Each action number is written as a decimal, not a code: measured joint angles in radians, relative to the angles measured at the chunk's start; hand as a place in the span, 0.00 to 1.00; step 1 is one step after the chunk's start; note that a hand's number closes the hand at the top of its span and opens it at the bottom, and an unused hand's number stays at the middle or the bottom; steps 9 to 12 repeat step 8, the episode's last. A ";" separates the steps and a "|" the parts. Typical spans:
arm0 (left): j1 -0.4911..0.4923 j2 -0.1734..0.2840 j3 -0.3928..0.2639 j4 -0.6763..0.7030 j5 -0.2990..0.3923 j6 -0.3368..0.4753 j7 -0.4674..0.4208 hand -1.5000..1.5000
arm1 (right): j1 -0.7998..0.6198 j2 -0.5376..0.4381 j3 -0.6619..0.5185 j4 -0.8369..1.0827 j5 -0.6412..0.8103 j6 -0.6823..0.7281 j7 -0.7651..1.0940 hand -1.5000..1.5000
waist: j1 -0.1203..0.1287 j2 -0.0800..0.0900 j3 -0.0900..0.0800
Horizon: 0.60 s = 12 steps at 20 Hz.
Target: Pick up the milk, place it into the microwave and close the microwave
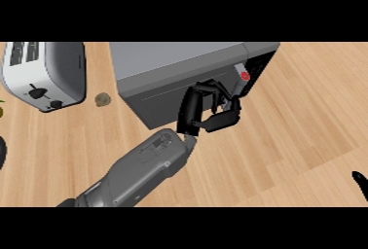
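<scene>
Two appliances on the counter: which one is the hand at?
The microwave, the grey box at centre with a red button at its right end. The left hand is against its front. The toaster sits apart at far left, untouched.

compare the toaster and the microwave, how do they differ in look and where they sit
The toaster is light silver with rounded corners, slots on top and black knobs; the microwave is darker grey and boxy with a red button. The toaster sits at the counter's left edge, partly cut off; the microwave sits in the middle, with a hand at its front. Both stand on the wooden counter.
</scene>
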 measured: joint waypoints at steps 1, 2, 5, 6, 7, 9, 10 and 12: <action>-0.001 0.000 0.000 0.001 0.004 0.000 -0.003 1.00 | 0.003 -0.004 -0.002 -0.002 -0.005 0.002 0.002 0.00 | -0.001 0.000 0.000; -0.002 0.000 -0.001 0.003 0.008 0.001 -0.006 1.00 | 0.005 -0.007 -0.004 -0.005 -0.011 0.004 0.004 0.00 | -0.002 0.000 0.000; -0.003 0.001 -0.004 0.006 0.016 0.007 -0.018 1.00 | 0.015 -0.017 -0.007 -0.009 -0.027 0.012 0.012 0.00 | -0.007 0.001 0.001; -0.005 0.000 -0.004 0.008 0.020 0.007 -0.022 1.00 | 0.019 -0.021 -0.007 -0.011 -0.031 0.015 0.015 0.00 | -0.008 0.001 0.001; -0.008 -0.001 -0.006 0.011 0.023 0.007 -0.024 1.00 | 0.019 -0.026 -0.012 -0.012 -0.035 0.016 0.017 0.00 | -0.009 0.001 0.001; -0.010 -0.001 -0.007 0.014 0.026 0.004 -0.027 1.00 | 0.022 -0.029 -0.013 -0.015 -0.039 0.018 0.020 0.00 | -0.008 0.002 0.001; -0.010 -0.001 -0.007 0.014 0.026 0.004 -0.027 1.00 | 0.022 -0.029 -0.013 -0.015 -0.039 0.018 0.020 0.00 | -0.008 0.002 0.001; -0.010 -0.001 -0.007 0.014 0.026 0.004 -0.027 1.00 | 0.022 -0.029 -0.013 -0.015 -0.039 0.018 0.020 0.00 | -0.008 0.002 0.001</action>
